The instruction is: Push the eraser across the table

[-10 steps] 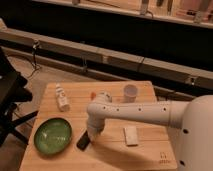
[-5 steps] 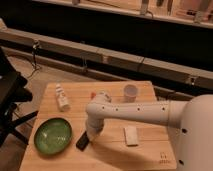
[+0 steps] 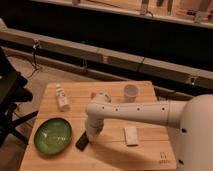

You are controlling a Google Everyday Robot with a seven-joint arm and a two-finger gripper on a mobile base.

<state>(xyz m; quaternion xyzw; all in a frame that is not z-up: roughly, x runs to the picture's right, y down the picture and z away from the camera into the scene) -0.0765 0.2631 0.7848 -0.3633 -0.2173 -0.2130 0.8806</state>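
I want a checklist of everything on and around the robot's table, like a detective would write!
Surface: light wooden plank table, with a small dark logo near one corner.
Job's things: flat black oblong eraser, lying beside the green bowl, right under the arm.
Clutter: round green bowl; pale whitish rectangular block; small white bottle; white cup.
Grippers: the hand is down at the eraser's upper end.
Cables: a dark cable hangs by the wall, left of the table.
Surroundings: long grey ledge behind the table; black frame at the left edge.
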